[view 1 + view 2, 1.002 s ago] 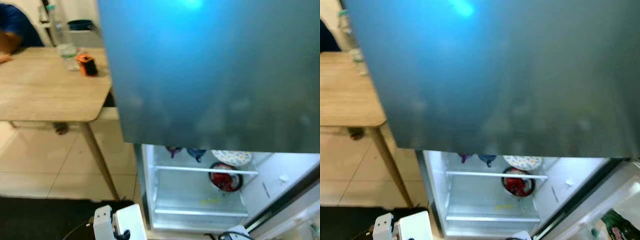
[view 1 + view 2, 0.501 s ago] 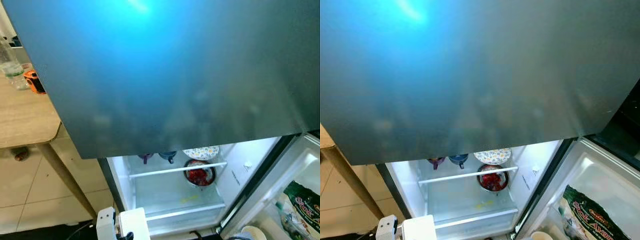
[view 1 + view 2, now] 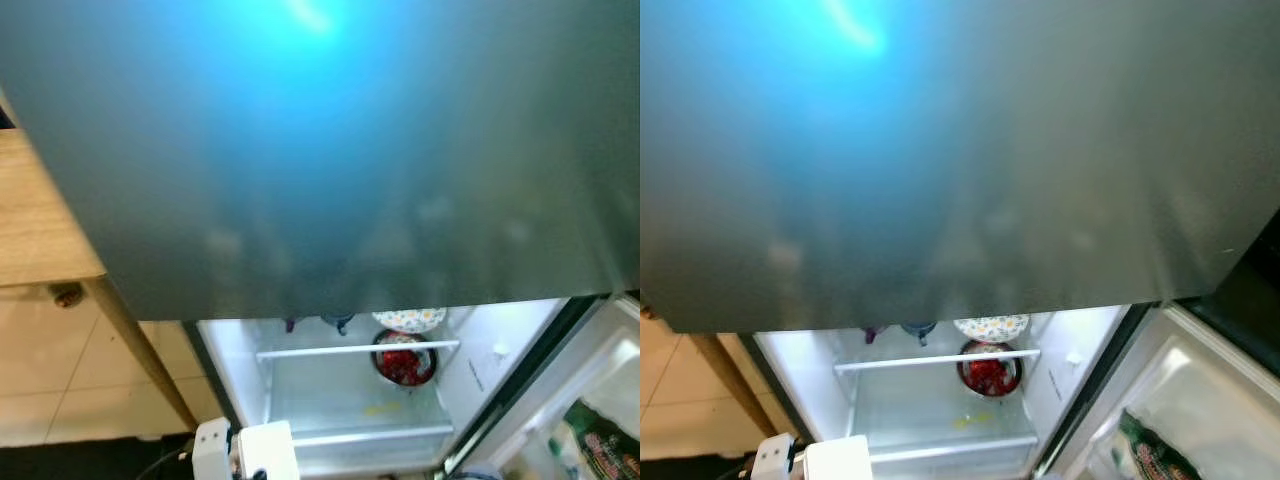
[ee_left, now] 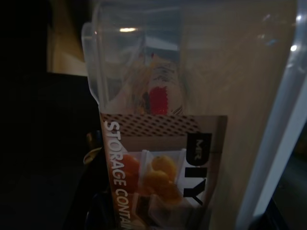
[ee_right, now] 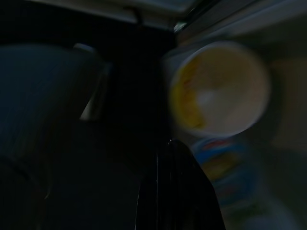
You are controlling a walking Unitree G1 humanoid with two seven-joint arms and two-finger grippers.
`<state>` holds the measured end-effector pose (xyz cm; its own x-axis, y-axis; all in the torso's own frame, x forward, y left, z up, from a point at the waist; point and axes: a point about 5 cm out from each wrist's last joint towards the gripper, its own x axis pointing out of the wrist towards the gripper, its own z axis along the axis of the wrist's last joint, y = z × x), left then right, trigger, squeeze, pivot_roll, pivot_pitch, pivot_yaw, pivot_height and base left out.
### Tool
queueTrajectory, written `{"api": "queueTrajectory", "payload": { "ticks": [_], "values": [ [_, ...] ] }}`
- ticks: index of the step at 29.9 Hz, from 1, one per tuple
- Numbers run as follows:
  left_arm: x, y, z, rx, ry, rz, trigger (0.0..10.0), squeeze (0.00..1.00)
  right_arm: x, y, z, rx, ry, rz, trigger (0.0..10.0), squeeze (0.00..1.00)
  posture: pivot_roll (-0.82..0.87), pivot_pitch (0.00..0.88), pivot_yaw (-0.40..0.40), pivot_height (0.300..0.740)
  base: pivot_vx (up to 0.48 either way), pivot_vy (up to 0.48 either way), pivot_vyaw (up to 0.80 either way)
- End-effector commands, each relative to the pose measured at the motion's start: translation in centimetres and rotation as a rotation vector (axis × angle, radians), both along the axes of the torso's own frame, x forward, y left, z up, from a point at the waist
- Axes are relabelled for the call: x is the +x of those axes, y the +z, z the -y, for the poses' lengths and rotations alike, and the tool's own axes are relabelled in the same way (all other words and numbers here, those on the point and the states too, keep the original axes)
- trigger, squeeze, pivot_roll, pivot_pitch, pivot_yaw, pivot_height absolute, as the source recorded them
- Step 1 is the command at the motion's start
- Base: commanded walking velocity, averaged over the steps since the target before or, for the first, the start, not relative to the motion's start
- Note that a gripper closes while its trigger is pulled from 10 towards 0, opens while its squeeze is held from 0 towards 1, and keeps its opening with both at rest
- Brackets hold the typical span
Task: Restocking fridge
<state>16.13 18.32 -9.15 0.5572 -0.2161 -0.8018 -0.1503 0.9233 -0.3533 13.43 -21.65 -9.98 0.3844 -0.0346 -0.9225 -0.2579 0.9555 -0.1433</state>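
Observation:
The fridge's lower compartment (image 3: 250,390) stands open and lit under the big closed blue-grey upper door (image 3: 330,150). Behind its shelf rail (image 3: 355,350) sit a bowl of red food (image 3: 404,364), a patterned plate (image 3: 408,319) and two cups (image 3: 337,321). My left gripper (image 4: 182,218) is shut on a clear plastic storage container (image 4: 163,143) with an orange-and-white label; its white wrist (image 3: 245,455) sits low in the left eye view, just in front of the compartment. My right gripper (image 5: 175,187) hangs shut in the dark beside a round white-and-yellow tub (image 5: 220,88).
The opened lower door (image 3: 1200,400) swings out to the right, with a green packet (image 3: 1155,455) in its shelf. A wooden table (image 3: 35,230) and its leg (image 3: 140,350) stand close on the left. Tiled floor (image 3: 60,390) lies under the table.
The camera swung right, then held nearly still, so the table edge shows at the far left and the door packet sits lower right. Nothing in the fridge has moved.

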Motion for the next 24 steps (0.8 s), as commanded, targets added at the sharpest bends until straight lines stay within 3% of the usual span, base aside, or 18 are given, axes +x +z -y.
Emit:
{"api": "queueTrajectory", "payload": {
  "ticks": [1,13,15,18,19,21,24],
  "values": [
    [0.0,0.0,-0.4,0.010,0.004,0.003,10.0,0.00,-0.1,-0.1,-0.5,0.016,-0.006,0.005,10.0,0.00,-0.07,0.000,0.011,0.740,0.000,0.000,0.00],
    [-0.2,-0.1,-0.1,0.002,0.003,-0.002,10.0,0.00,-0.9,-0.1,0.3,0.041,-0.004,0.007,10.0,0.00,-0.07,0.000,0.011,0.740,0.000,0.000,0.00],
    [-0.2,0.0,0.0,-0.005,-0.010,0.006,10.0,0.00,-0.6,0.0,0.1,0.079,-0.005,0.029,10.0,0.00,-0.07,0.000,0.012,0.740,0.000,0.000,0.00],
    [1.0,0.6,0.5,-0.012,-0.095,0.072,10.0,0.00,1.4,0.5,-1.6,0.202,0.021,0.086,10.0,0.00,-0.07,0.000,0.012,0.740,0.000,0.000,0.00],
    [1.0,0.6,0.5,-0.012,-0.095,0.072,10.0,0.00,1.4,0.5,-1.6,0.202,0.021,0.086,10.0,0.00,-0.07,0.000,0.012,0.740,0.000,0.000,0.00],
    [2.5,1.3,0.5,-0.008,-0.102,0.126,10.0,0.00,3.0,1.0,-2.8,0.235,0.045,0.119,10.0,0.00,-0.07,0.000,0.014,0.740,0.000,0.000,0.00],
    [3.2,1.7,0.6,-0.006,-0.112,0.146,10.0,0.00,3.6,1.3,-3.1,0.249,0.034,0.138,10.0,0.00,-0.07,0.000,0.016,0.740,0.000,0.000,0.00]
  ]
}}
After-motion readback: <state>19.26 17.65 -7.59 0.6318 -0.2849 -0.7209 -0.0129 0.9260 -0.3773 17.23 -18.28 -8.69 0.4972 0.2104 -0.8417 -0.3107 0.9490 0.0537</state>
